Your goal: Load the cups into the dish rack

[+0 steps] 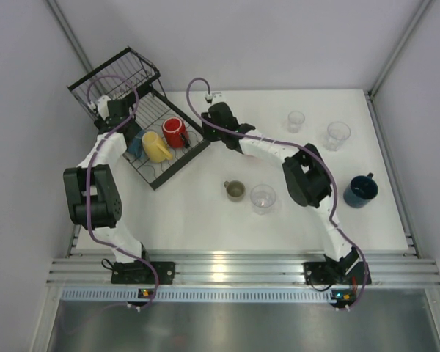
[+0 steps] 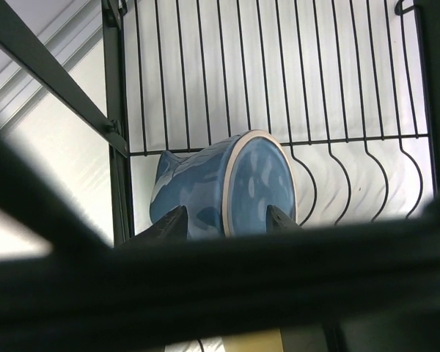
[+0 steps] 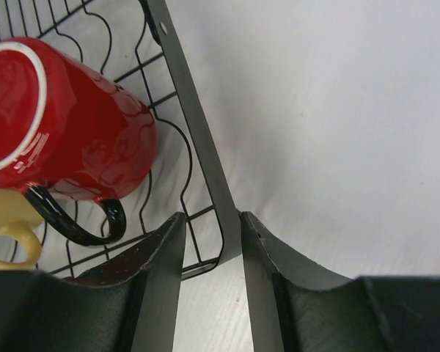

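Note:
The black wire dish rack stands at the back left. In its tray part lie a red mug, a yellow mug and a blue cup. My left gripper is over the tray, open. In the left wrist view its tips stand apart just before the blue cup, which lies on its side on the wires. My right gripper is open and straddles the rack's rim bar; its right finger touches the bar. The red mug and yellow mug lie beside it.
On the table to the right stand an olive-grey mug, a clear tumbler, two more clear tumblers and a dark blue mug. The taller basket part rises at the back left. Walls close in on both sides.

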Robot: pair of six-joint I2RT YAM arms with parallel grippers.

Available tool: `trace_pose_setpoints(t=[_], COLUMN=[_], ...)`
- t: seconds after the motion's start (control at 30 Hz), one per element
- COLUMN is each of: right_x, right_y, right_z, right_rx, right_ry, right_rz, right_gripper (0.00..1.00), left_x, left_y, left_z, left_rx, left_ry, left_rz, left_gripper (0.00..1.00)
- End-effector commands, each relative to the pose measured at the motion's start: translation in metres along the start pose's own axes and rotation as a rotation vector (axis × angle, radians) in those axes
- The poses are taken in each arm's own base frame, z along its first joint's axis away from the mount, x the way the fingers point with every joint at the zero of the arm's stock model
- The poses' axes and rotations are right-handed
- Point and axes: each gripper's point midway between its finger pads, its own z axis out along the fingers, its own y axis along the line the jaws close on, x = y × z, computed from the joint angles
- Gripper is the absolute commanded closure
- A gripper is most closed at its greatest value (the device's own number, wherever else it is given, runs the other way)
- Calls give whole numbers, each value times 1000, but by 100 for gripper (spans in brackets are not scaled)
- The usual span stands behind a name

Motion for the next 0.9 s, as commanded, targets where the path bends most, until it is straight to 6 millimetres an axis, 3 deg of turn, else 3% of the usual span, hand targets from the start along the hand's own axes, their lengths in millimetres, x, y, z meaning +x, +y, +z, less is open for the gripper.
trace_pose_setpoints(t=[0.0, 0.17, 0.27, 0.3, 0.4, 0.7, 0.87], right_x=[-1, 7, 10, 12, 17, 21, 24], right_y=[2, -3, -8, -11, -19, -48, -61], right_z=[6, 10, 12, 12, 11, 3, 3], right_rx=[-4, 17, 39, 57, 96, 189, 201], right_ry=[3, 24, 29, 32, 43, 42, 56], right_rz=[-26, -38, -41, -41, -43, -45, -31], right_gripper=[64, 67, 77, 87, 100, 100, 100], left_x=[-6, -8, -3, -1, 3, 9, -7], left_y=[9, 5, 1, 1, 1, 1, -5], left_z=[-5, -4, -3, -2, -2, -2, -16], left_rx=[-19, 5, 28, 29, 34, 46, 80], left_ry=[-15, -7, 14, 20, 32, 47, 12], left_rz=[-7, -13, -12, -17, -19, -7, -2], left_gripper=[47, 46, 46, 46, 46, 46, 46])
